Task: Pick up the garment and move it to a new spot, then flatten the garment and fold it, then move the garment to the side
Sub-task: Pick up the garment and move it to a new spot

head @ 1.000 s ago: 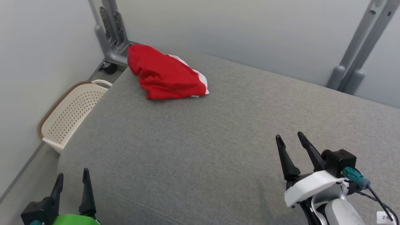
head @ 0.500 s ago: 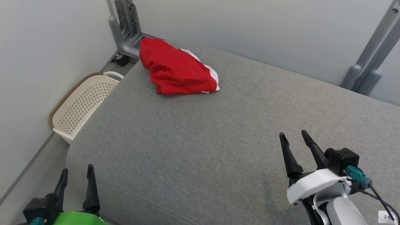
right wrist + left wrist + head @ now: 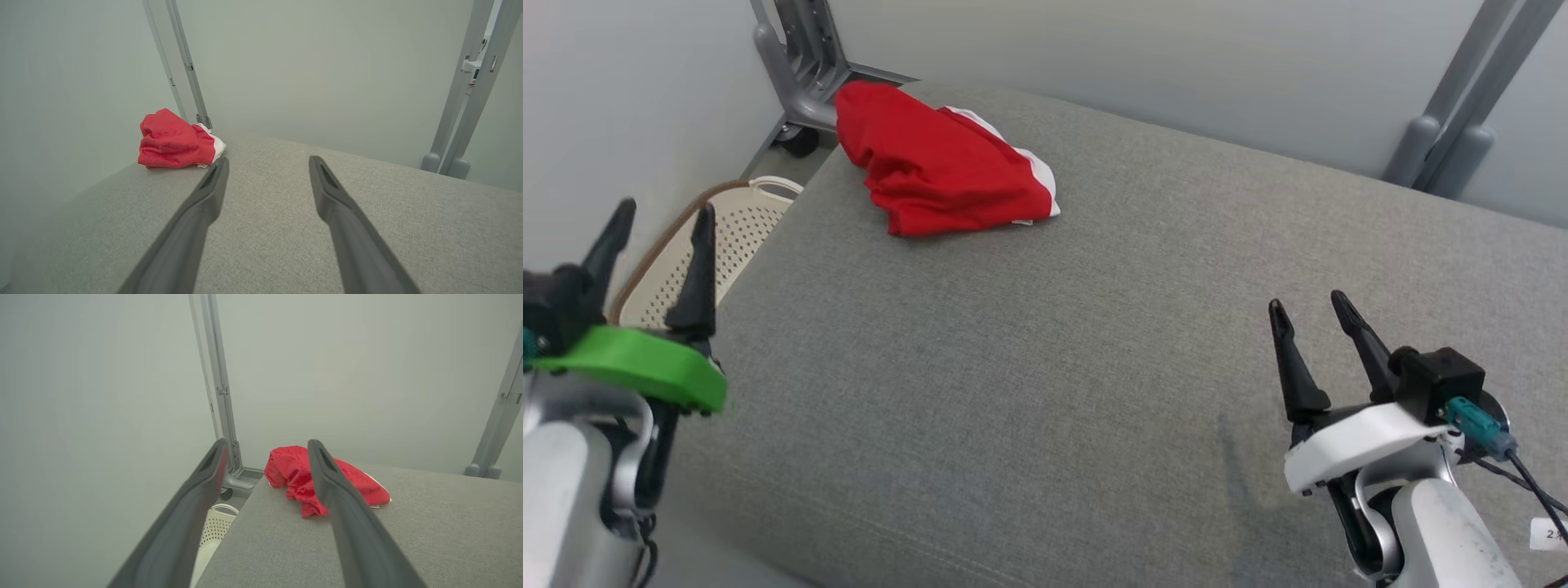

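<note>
A grey cushion (image 3: 1045,367) spreads wide. A cream perforated basket (image 3: 745,227) with a brown rim stands on the floor (image 3: 768,167) just beside its left edge. Grey metal posts (image 3: 1454,106) rise by the pale wall (image 3: 1176,57) behind.

One small white tag (image 3: 1552,533) is noted at the lower right edge of the head view, by the dark cable (image 3: 1525,483) trailing behind the right gripper (image 3: 1306,300). A "2" is read on it; what follows is cut off. No other lettering is made out.
</note>
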Robot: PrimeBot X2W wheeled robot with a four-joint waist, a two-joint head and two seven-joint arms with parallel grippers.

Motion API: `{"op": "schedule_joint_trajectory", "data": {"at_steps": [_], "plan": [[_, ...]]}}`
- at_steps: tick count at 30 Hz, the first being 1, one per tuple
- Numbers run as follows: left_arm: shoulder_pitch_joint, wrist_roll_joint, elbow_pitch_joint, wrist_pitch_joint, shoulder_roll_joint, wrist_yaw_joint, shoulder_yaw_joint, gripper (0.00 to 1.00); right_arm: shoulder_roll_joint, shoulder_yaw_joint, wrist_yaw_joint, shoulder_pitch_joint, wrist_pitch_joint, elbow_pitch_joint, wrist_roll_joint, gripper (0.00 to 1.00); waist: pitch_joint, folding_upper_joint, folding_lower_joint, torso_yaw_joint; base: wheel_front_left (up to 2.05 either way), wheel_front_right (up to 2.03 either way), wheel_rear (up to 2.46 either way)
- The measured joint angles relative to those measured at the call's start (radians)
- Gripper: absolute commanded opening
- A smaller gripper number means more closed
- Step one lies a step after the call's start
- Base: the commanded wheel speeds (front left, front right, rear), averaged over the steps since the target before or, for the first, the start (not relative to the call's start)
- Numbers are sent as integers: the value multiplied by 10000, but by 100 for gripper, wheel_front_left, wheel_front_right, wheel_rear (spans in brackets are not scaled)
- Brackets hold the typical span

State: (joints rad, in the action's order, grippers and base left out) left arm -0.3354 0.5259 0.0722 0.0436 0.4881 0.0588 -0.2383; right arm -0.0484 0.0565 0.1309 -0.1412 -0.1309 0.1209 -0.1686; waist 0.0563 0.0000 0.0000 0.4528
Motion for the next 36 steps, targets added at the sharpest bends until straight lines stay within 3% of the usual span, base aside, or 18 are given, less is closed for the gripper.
{"op": "schedule_joint_trajectory", "data": {"at_steps": [8, 14, 26, 30, 36], "plan": [[-2853, 665, 1511, -1570, 502, -685, 213, 100, 0, 148, 0, -853, 385, -692, 558, 100, 1040, 0, 0, -735, 0, 0, 0], [-4226, 872, 2945, -2236, 579, -913, 119, 100, -4, 173, 0, -1331, 587, -1087, 869, 100, 2036, 0, 1, -1371, 0, 0, 0], [-5465, 974, 5175, -2642, 529, -1283, -136, 100, -8, 117, 0, -1750, 675, -1586, 1216, 100, 4005, 0, 2, -2673, 0, 0, 0], [-5545, 1289, 5685, -3106, 297, -1546, -324, 100, -10, 134, 0, -1779, 690, -1672, 1285, 100, 4544, 0, 2, -2983, 0, 0, 0], [-5597, 1290, 6272, -3051, 366, -1567, -385, 100, -8, 265, 0, -1975, 725, -1791, 1289, 100, 5076, 0, 2, -3280, 0, 0, 0]]}}
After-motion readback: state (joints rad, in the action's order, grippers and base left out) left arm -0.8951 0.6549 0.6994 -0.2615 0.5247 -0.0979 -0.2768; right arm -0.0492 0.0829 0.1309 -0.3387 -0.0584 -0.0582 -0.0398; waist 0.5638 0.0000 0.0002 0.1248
